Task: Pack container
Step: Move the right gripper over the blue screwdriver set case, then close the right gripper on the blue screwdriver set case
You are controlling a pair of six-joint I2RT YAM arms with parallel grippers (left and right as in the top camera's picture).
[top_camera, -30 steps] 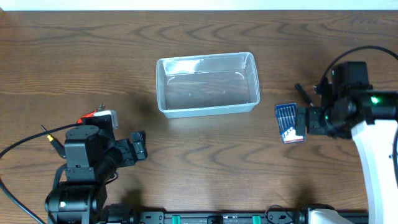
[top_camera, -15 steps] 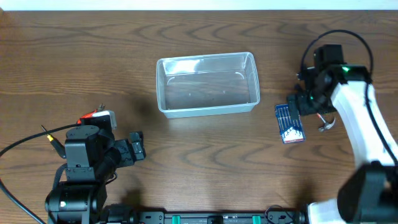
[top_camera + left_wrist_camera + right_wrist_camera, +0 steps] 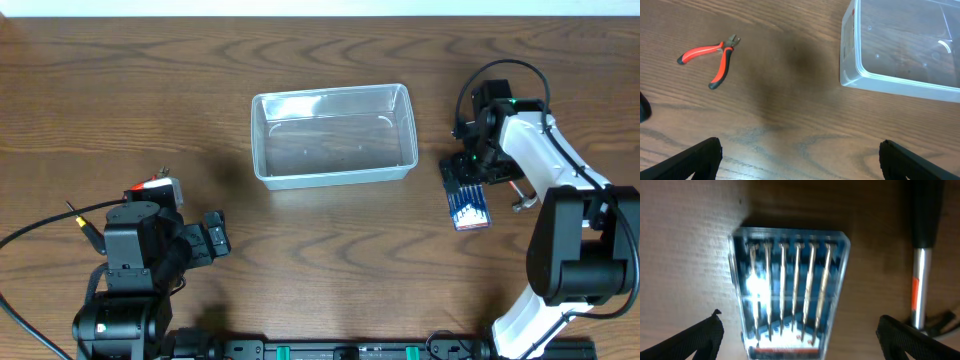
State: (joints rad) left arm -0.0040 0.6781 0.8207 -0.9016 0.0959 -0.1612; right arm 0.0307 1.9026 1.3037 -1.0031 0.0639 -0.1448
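A dark wood-grain counter carries everything. Overhead, the container sits empty at centre, ready to take tools. To its right, the right jaws hang over the top end of the blue precision screwdriver case, probably lined up to grasp it. Left wrist: jaws spread wide, holding nothing, with red pliers lying well left of the container's corner. Right wrist: jaws apart above the case, a metal-shafted tool beside it.
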